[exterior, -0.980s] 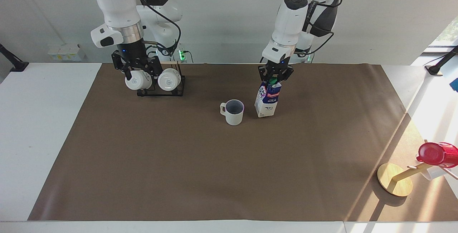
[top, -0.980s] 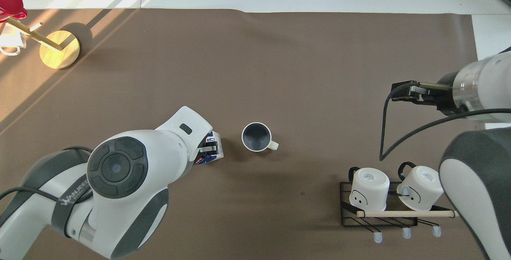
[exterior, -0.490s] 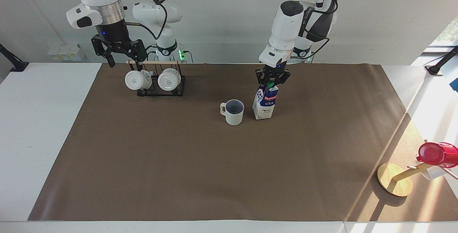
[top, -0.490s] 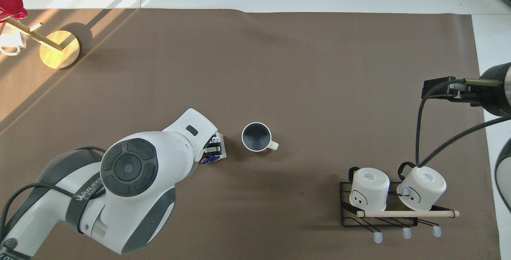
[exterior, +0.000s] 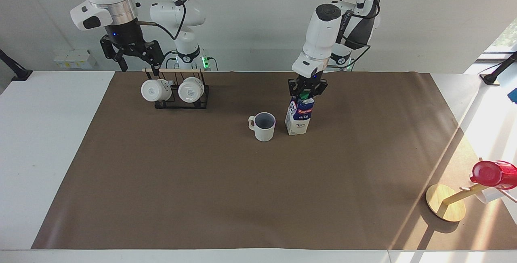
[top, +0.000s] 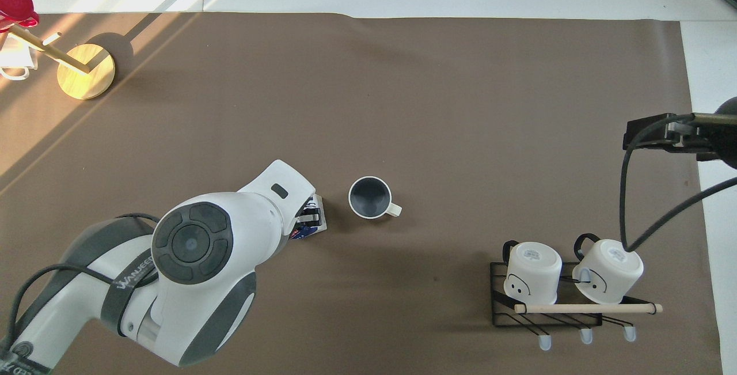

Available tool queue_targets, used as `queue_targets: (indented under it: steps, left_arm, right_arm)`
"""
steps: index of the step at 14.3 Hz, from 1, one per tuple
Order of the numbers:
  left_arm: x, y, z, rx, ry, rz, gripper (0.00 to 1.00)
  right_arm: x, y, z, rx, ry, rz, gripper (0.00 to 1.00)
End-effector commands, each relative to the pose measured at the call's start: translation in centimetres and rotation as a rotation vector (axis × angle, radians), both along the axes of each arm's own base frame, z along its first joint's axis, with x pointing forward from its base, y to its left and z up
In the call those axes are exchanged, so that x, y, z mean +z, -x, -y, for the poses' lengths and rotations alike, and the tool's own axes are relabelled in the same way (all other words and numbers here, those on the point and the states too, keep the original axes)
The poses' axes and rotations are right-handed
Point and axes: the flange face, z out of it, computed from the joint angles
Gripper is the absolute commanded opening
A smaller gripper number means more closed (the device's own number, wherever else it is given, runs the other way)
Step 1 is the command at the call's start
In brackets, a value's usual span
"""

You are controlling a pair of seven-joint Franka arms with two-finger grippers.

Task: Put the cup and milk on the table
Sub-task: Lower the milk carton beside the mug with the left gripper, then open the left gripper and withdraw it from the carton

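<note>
The cup (exterior: 263, 126) stands upright on the brown mat (exterior: 242, 190) of the white table (exterior: 48, 142), near the middle; it also shows in the overhead view (top: 369, 197). The milk (exterior: 299, 116) stands upright on the mat beside the cup, toward the left arm's end. My left gripper (exterior: 306, 90) is opening at the carton's top at the green cap; in the overhead view the arm hides most of the carton (top: 300, 233). My right gripper (exterior: 138, 66) is open and empty, raised over the mug rack (exterior: 181, 100).
The black wire rack (top: 547, 311) holds two white mugs (exterior: 151, 90) and stands close to the robots at the right arm's end. A wooden stand (exterior: 446, 208) with a red cup (exterior: 490, 173) sits farther from the robots at the left arm's end.
The milk stayed upright and stands on the mat under the left gripper. The right gripper rose from the rack's mugs and shifted toward the right arm's end of the table.
</note>
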Motion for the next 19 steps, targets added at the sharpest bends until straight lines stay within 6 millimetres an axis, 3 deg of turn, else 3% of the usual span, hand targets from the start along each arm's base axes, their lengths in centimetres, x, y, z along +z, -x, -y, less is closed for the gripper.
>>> queue_targets:
  steps: [1,6,9,12,15,19]
  left_arm:
    - [1.7,-0.2,0.3,0.043,0.008,-0.005,1.00]
    - [9.2,-0.2,-1.4,0.051,-0.043,-0.078,1.00]
    - [14.0,-1.3,-5.8,-0.033,-0.080,-0.129,1.00]
    - [17.8,-3.1,-11.9,-0.137,-0.086,-0.144,1.00]
    - [20.0,-4.0,-17.0,-0.213,-0.096,-0.150,1.00]
    - [20.4,-4.6,-22.3,-0.187,-0.093,-0.174,1.00]
  right_arm:
    - [0.2,0.0,0.3,0.021,-0.021,-0.011,1.00]
    - [0.1,0.1,0.1,0.026,-0.022,-0.019,1.00]
    - [0.1,0.1,0.1,0.025,-0.022,-0.020,1.00]
    - [0.1,0.1,0.1,0.025,-0.037,-0.020,1.00]
    - [0.1,0.1,0.0,0.023,-0.057,-0.022,1.00]
    - [0.2,0.1,-0.1,0.021,-0.057,-0.021,1.00]
